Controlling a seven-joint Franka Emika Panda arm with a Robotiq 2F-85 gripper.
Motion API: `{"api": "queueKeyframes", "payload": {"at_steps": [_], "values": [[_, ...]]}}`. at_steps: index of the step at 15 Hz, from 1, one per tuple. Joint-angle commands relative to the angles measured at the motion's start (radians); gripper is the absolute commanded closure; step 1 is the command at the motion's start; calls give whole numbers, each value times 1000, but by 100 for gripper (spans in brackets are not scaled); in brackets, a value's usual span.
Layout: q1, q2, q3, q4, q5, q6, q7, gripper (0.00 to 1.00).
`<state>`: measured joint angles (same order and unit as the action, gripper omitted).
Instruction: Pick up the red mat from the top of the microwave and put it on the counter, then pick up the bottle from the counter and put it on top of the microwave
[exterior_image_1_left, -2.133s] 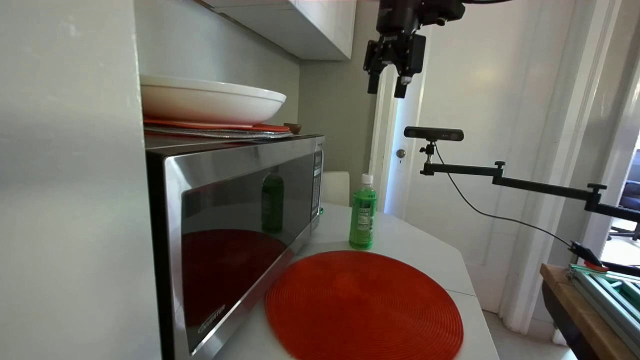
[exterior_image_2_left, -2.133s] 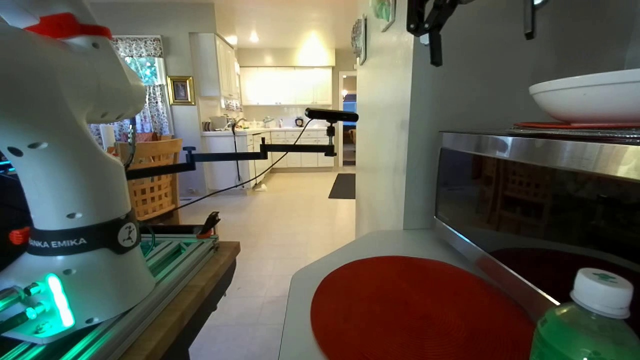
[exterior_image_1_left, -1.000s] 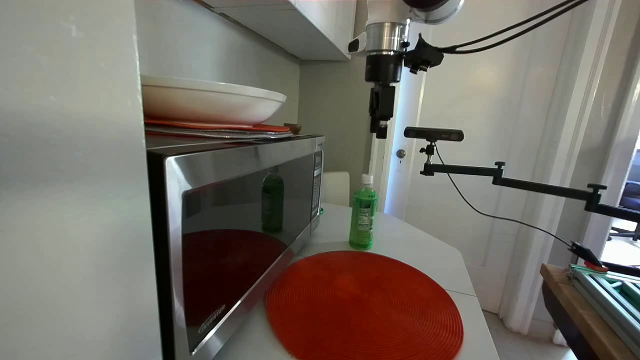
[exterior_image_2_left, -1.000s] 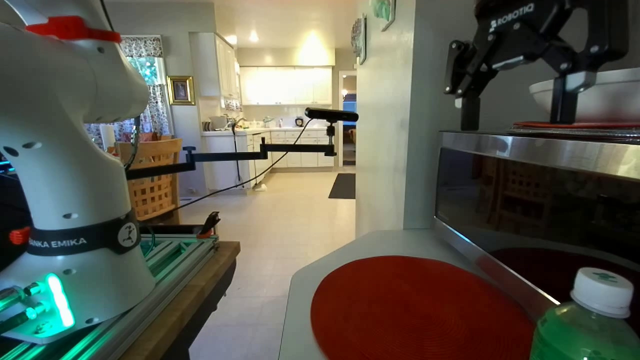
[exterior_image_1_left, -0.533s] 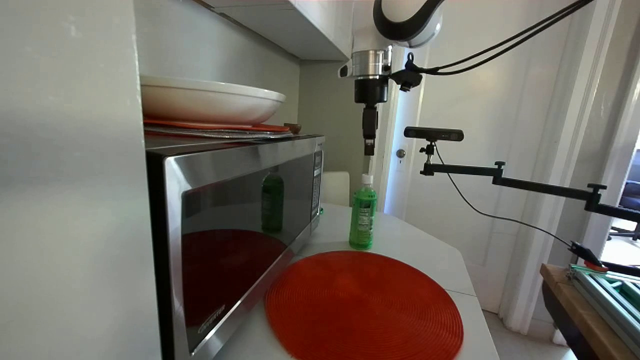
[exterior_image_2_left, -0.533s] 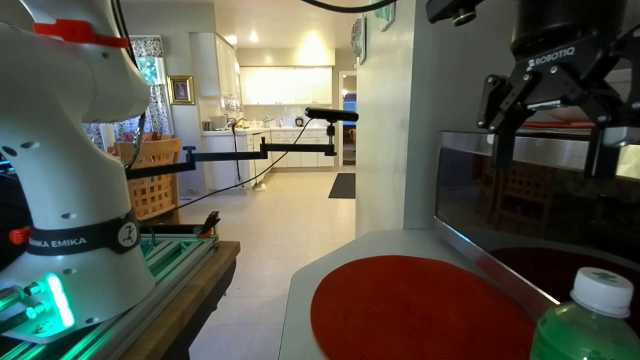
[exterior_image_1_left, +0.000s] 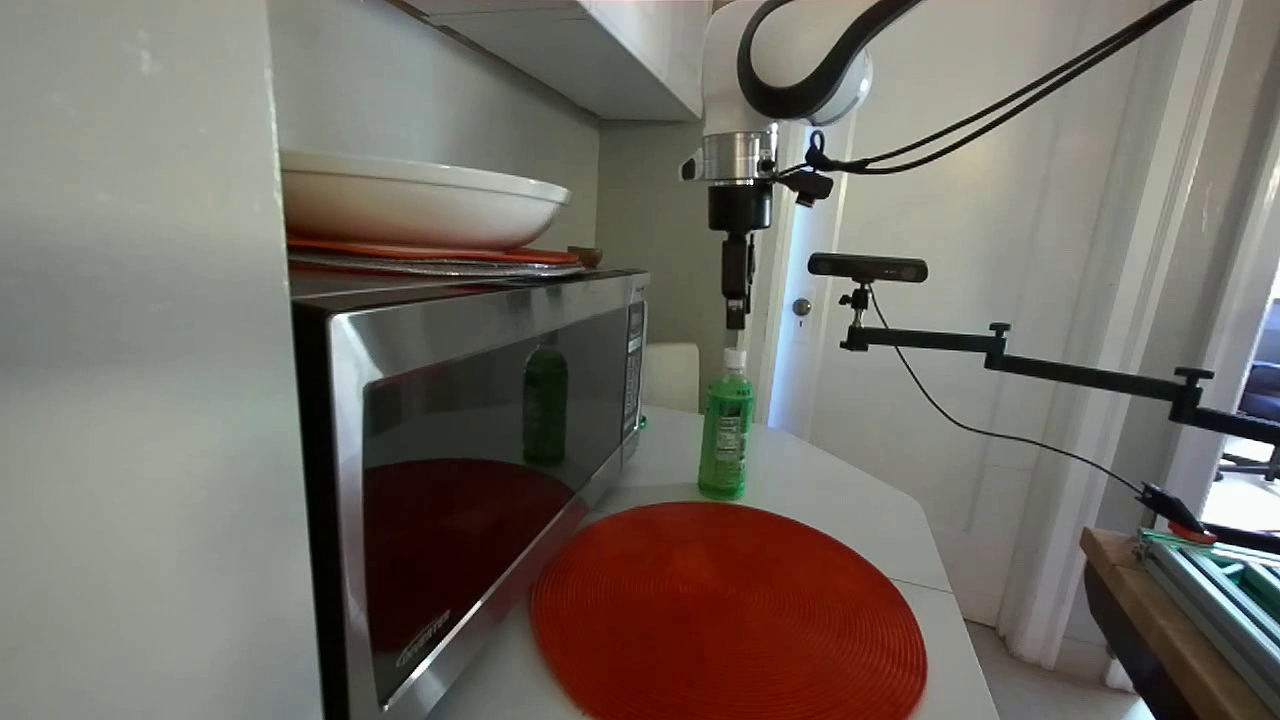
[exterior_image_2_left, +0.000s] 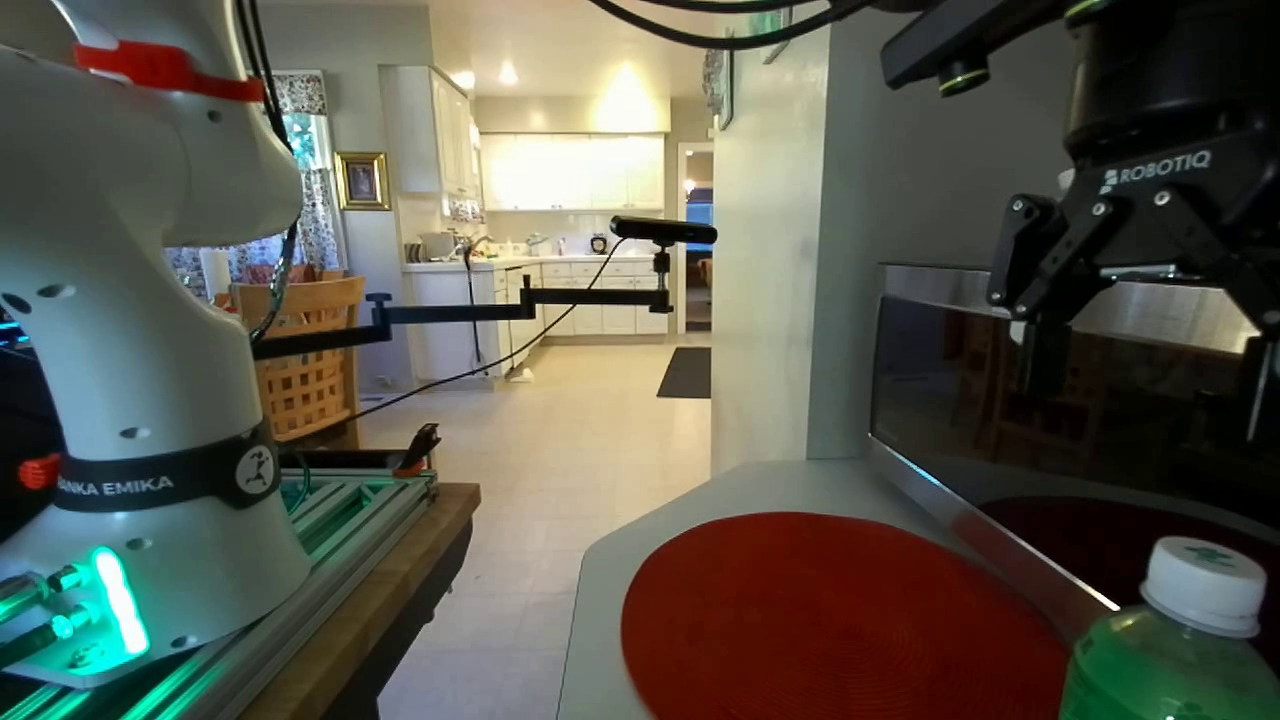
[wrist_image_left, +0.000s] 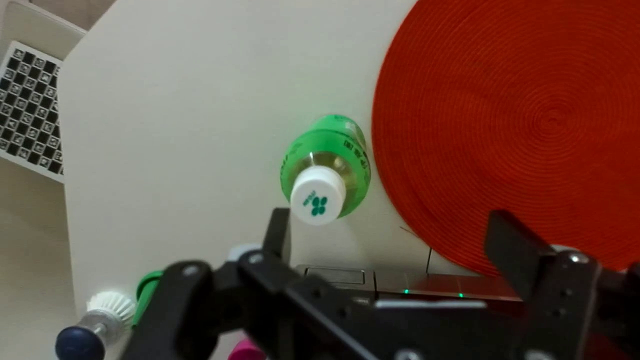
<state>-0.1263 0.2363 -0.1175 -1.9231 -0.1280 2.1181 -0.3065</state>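
Note:
The round red mat (exterior_image_1_left: 730, 610) lies flat on the white counter (exterior_image_1_left: 830, 480), beside the microwave (exterior_image_1_left: 490, 310); it also shows in the wrist view (wrist_image_left: 500, 125). The green bottle (exterior_image_1_left: 726, 440) with a white cap stands upright on the counter near the mat's edge. It also shows in an exterior view (exterior_image_2_left: 1170, 665) and in the wrist view (wrist_image_left: 327, 165). My gripper (exterior_image_1_left: 736, 315) is open and empty, pointing down a little above the bottle. In the wrist view the cap lies close to the left fingertip, not centred between the fingers (wrist_image_left: 390, 222).
A white bowl (exterior_image_1_left: 420, 200) sits on stacked mats (exterior_image_1_left: 545, 257) on the microwave. A cabinet (exterior_image_1_left: 560, 50) hangs above. A camera on a jointed mount (exterior_image_1_left: 868, 267) stands beyond the counter. A brush (wrist_image_left: 95, 325) and a green item (wrist_image_left: 145, 295) are near the counter's edge.
My gripper has come down from high above the counter and turned, so its fingers line up edge-on in an exterior view. The bottle and mat have not moved.

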Motion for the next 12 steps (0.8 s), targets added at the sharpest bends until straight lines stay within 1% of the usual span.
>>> {"api": "queueKeyframes", "payload": {"at_steps": [1, 5, 12], "values": [[-15, 18, 7, -1, 1, 41, -10, 0], [-25, 36, 7, -11, 5, 88, -17, 0], [-57, 69, 6, -18, 28, 98, -23, 0]]}}
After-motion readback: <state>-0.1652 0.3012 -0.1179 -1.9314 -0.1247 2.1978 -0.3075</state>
